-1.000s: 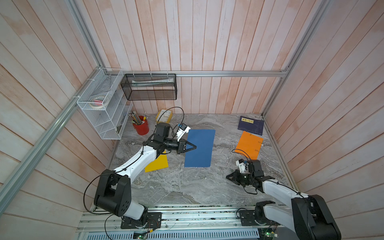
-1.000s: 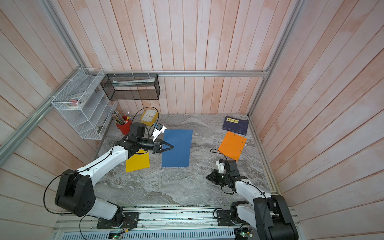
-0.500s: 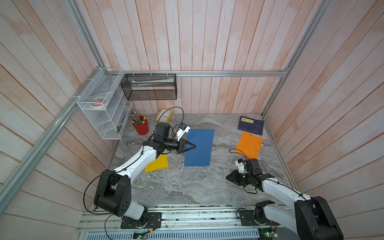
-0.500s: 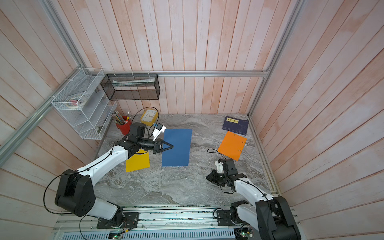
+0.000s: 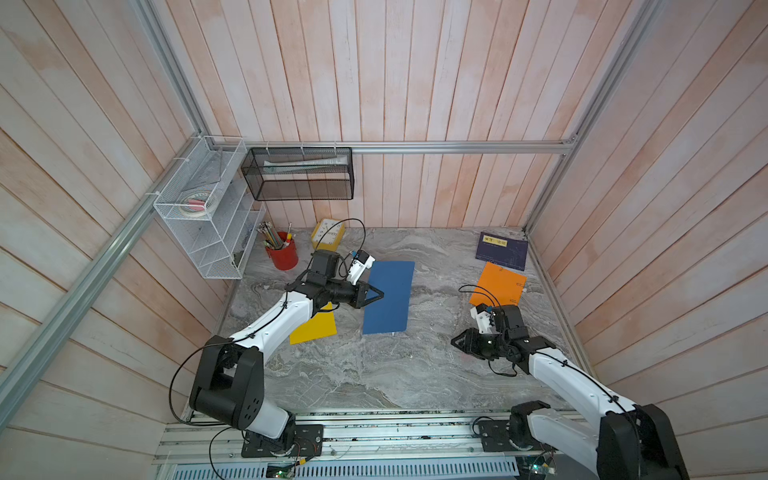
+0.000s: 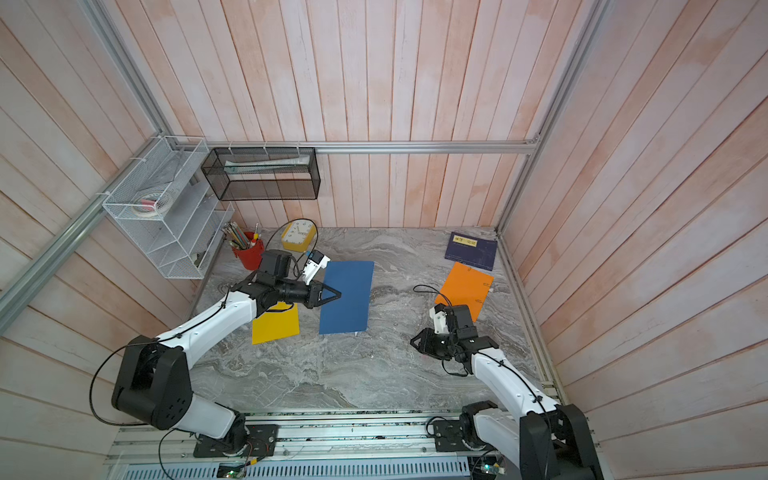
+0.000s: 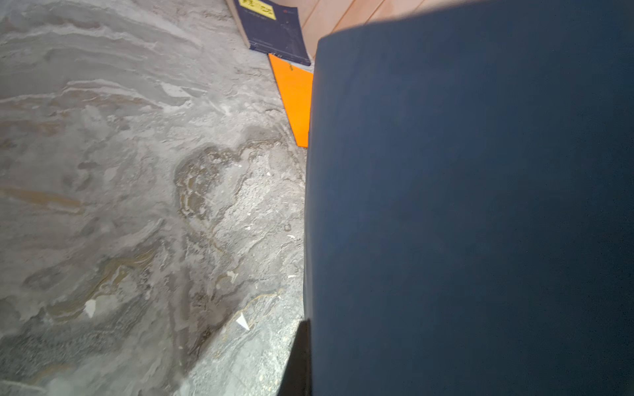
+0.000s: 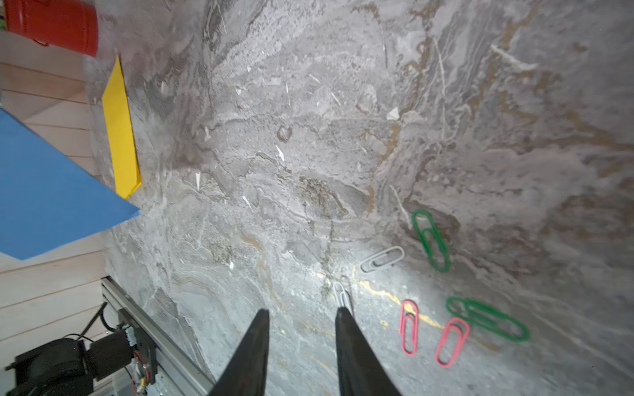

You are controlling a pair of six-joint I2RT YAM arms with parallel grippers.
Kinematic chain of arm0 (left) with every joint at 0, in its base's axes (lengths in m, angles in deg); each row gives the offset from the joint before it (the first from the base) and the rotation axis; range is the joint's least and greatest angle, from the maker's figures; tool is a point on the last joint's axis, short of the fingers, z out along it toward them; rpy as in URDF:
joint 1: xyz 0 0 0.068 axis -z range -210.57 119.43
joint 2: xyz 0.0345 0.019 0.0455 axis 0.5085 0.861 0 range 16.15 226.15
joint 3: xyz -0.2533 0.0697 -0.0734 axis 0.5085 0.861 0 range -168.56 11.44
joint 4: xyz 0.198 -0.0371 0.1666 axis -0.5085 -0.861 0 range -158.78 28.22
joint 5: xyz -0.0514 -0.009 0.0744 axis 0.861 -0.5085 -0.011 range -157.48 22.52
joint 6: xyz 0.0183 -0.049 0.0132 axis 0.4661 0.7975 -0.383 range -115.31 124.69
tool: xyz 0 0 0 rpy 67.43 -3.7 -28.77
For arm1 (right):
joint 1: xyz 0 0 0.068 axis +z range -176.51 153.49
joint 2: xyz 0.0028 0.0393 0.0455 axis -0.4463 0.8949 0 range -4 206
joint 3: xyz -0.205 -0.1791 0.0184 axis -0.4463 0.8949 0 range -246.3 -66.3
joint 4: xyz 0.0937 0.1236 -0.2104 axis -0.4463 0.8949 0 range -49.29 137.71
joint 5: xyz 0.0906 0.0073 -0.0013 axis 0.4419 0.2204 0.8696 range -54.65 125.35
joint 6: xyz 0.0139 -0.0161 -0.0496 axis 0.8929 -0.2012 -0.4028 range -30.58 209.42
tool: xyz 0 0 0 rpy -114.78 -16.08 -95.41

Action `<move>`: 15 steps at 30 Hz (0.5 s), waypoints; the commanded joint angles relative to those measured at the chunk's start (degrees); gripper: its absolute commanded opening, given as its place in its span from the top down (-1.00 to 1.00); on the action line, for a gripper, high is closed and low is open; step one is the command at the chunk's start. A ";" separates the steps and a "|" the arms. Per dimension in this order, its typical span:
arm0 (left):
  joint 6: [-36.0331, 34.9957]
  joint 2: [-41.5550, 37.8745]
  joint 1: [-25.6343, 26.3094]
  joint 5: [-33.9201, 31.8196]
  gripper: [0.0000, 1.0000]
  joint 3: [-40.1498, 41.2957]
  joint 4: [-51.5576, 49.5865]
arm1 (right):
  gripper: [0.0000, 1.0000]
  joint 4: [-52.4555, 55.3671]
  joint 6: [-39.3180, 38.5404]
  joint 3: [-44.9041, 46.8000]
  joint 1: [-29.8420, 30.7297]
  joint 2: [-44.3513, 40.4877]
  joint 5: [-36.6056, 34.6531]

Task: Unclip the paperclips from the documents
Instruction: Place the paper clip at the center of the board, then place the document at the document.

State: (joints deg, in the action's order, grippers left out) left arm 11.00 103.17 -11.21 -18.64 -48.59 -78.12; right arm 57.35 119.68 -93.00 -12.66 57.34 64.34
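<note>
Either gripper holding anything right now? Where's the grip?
Left gripper is shut on the flat blue paper sheet, mid long edge. Right gripper is open, empty; a silvery wire paperclip lies by one fingertip.

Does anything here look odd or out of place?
The blue sheet seems lifted off the table, pinched at its edge by the left gripper. Several loose paperclips lie scattered on it near the open right gripper.

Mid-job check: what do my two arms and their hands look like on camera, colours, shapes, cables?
The left arm and right arm match: white shells, black joint housings, bulky black shoulders. The left hand and right hand are black with two slim fingers tapering to points. A white camera block tops each wrist, and thin black cables loop alongside. No markings are legible.
</note>
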 commanded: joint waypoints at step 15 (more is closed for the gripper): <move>4.45 8.25 -9.59 -15.00 1.00 1.72 -7.01 | -0.11 0.44 -1.61 -6.19 0.92 0.01 5.30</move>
State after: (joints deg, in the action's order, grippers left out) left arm 14.34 110.71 -19.21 -28.93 -47.93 -83.69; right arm 57.26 119.14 -97.65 -12.07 57.30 68.43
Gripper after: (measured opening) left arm 0.050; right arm 0.554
